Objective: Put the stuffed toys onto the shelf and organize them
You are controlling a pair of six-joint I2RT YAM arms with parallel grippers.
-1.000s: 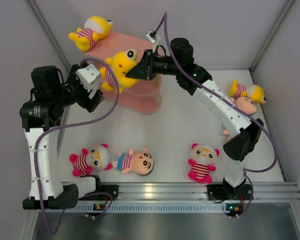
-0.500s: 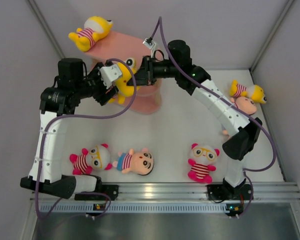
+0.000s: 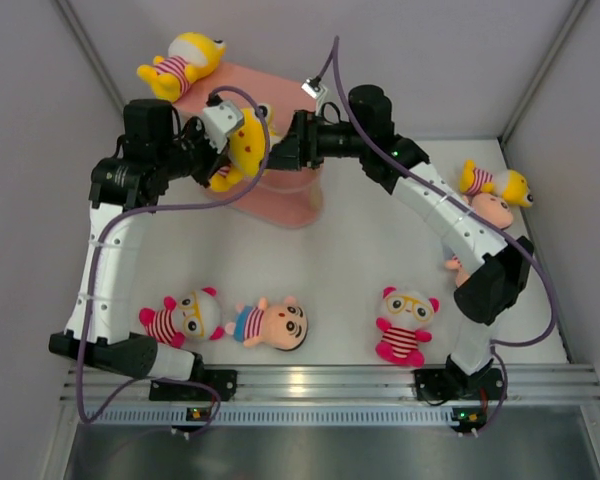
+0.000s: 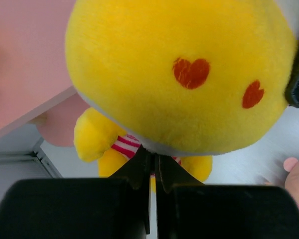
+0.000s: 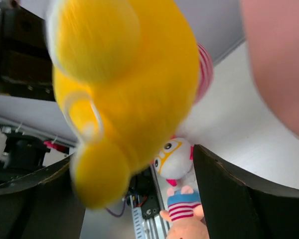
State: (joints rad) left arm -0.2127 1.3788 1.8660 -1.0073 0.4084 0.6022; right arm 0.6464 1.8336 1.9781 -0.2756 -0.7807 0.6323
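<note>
Item: yellow toy [image 3: 242, 140], held aloft at 11 o'clock, against the shelf [image 3: 285, 205]. Left pincer [image 4: 152, 169] clenched on its striped middle, bearing it. Right pincer [image 5: 134, 154] released, prongs wide either side, apparently a handover. Second yellow toy [image 3: 180, 62] lies on the top board.

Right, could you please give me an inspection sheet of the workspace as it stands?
Surface: white table; three toys near the front, two toys at right.
Job's things: pink shelf; yellow toy lying on top; second yellow toy held near the shelf.
Clutter: nothing seen.
Grippers: left jaws shut on the second yellow toy; right jaws open around it.
Cables: purple cables loop along both arms.
Surroundings: grey walls.
</note>
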